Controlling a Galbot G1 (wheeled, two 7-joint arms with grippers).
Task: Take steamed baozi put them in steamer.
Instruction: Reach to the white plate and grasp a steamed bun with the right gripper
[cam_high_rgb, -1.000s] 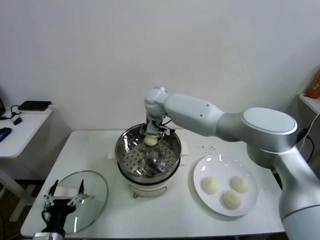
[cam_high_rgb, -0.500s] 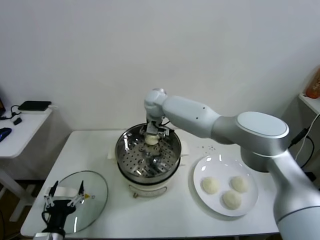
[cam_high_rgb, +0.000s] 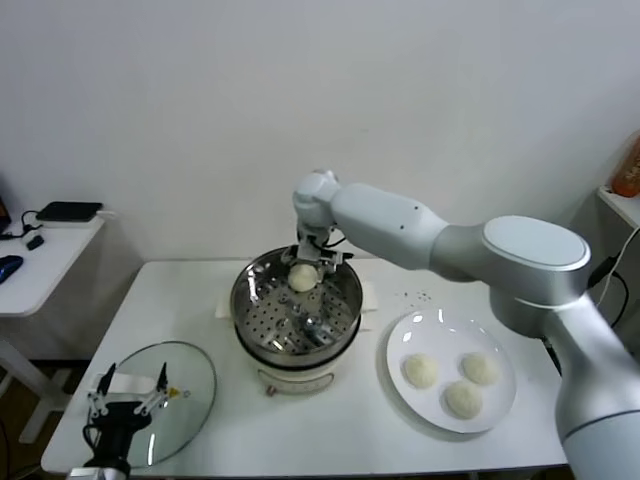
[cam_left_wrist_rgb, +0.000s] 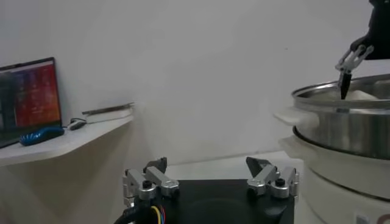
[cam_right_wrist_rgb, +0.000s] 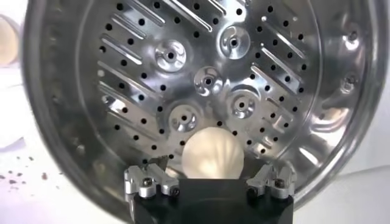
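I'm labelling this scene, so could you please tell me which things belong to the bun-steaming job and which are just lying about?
Job:
- bun in the steamer
- three buns on the plate
- steamer
- right gripper, fingers open over the tray

Lying about:
- glass lid
- left gripper, parked over it
- side table

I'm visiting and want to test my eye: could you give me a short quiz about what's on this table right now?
1. True or false: the right hand is open above the steamer.
2. How many baozi lie on the white plate?
3. Which thing lies by the left hand? A) glass lid B) laptop C) cup

Key:
1. True; one baozi sits on the perforated tray below it.
2. Three.
3. A.
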